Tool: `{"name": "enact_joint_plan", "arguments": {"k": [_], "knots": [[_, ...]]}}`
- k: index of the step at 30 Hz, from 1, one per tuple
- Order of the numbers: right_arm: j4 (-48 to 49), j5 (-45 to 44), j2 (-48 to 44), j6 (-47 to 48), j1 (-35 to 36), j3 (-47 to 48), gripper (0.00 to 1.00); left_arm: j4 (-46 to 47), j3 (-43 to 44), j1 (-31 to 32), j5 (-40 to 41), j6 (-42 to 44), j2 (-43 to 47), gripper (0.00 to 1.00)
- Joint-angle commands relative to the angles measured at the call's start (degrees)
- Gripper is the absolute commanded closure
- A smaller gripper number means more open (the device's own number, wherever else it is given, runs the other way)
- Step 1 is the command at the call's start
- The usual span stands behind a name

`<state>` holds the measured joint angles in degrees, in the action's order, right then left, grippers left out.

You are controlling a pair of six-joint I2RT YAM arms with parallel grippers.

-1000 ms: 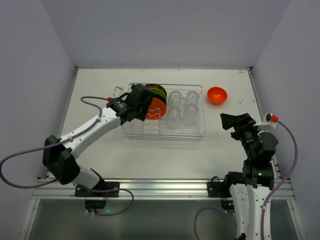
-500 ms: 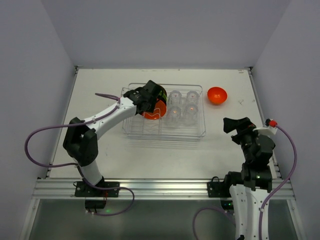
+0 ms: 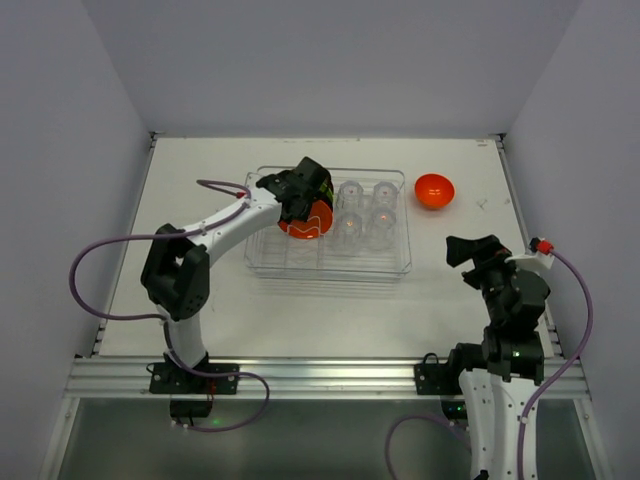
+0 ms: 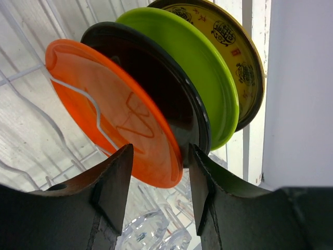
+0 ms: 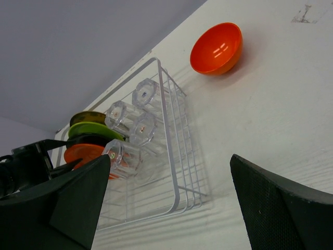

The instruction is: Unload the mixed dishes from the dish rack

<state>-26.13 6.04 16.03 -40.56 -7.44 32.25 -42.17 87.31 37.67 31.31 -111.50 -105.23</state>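
The clear dish rack [image 3: 330,268] sits mid-table. In its left half stand an orange plate [image 4: 114,114], a black plate [image 4: 156,83], a green plate [image 4: 197,67] and a patterned yellow plate [image 4: 229,47], all on edge. My left gripper [image 3: 303,203] reaches into that half. In the left wrist view the left gripper [image 4: 160,156] is part open around the orange plate's lower rim, and the black plate's rim lies against the right finger. Several clear glasses [image 3: 365,212] fill the rack's right half. The orange bowl [image 3: 434,189] rests on the table right of the rack. My right gripper [image 3: 466,250] hangs open and empty.
In the right wrist view the rack's wire wall [image 5: 169,130], the glasses [image 5: 130,125] and the bowl [image 5: 217,48] lie ahead of the right gripper [image 5: 169,172]. White walls enclose the table on three sides. A metal rail runs along the near edge.
My left arm lowered into the rack's left half and its jaws narrowed round the orange plate. The right arm drew back slightly, then held still.
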Motion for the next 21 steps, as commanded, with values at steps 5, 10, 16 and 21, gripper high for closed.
{"name": "enact_joint_plan", "arguments": {"k": [5, 10, 16, 21], "knots": [[1.34, 1.25, -0.65, 1.27, -0.03, -0.87, 0.01, -9.76, 10.15, -0.67, 2.27, -1.26, -5.94, 0.50], [1.52, 1.08, -0.83, 1.44, -0.03, -0.61, 0.01, -15.04, 11.49, -0.67, 0.16, -3.19, -6.22, 0.58], [1.78, 2.04, 0.14, 1.80, -0.03, -0.60, 0.01, -14.87, 8.23, -0.76, 1.21, -4.16, -4.02, 0.67], [1.44, 1.95, 0.75, 1.97, -0.03, 0.88, 0.01, -15.12, 9.10, -0.76, 1.03, -3.54, -4.81, 0.76]]}}
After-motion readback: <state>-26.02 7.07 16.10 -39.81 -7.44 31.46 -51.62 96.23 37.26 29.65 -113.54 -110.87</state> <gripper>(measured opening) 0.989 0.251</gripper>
